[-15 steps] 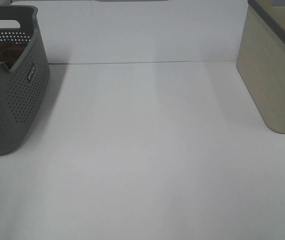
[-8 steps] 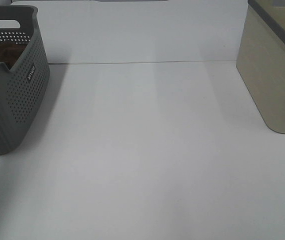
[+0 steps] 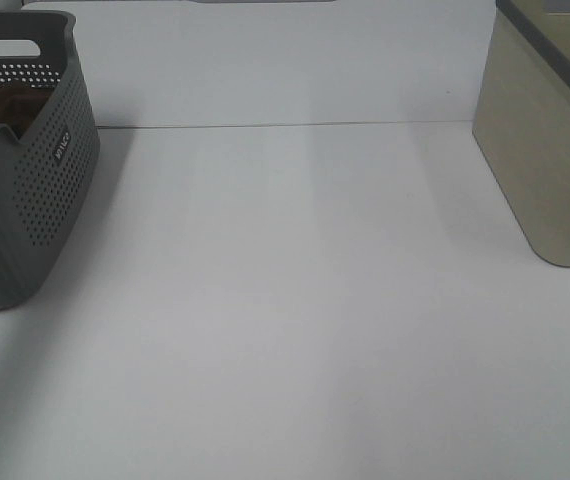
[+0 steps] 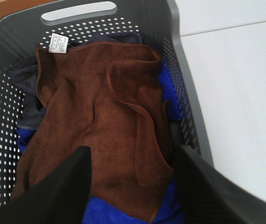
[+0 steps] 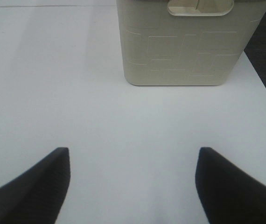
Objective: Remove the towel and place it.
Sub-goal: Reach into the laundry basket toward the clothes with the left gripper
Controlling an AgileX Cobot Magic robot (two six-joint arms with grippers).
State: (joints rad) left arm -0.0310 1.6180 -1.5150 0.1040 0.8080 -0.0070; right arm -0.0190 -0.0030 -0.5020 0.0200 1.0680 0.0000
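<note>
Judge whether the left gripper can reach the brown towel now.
Probably yes: the towel lies topmost in the open basket, and the left gripper hangs over it with jaws apart, nothing between.

Towel (image 4: 100, 121): dark brown plush with hemmed edges. It lies crumpled and folded over itself inside the grey perforated basket (image 4: 191, 116), on top of a blue cloth (image 4: 119, 212) and a dark grey cloth (image 4: 28, 77). White tag (image 4: 58, 43) sits at the corner by the handle slot.
</note>
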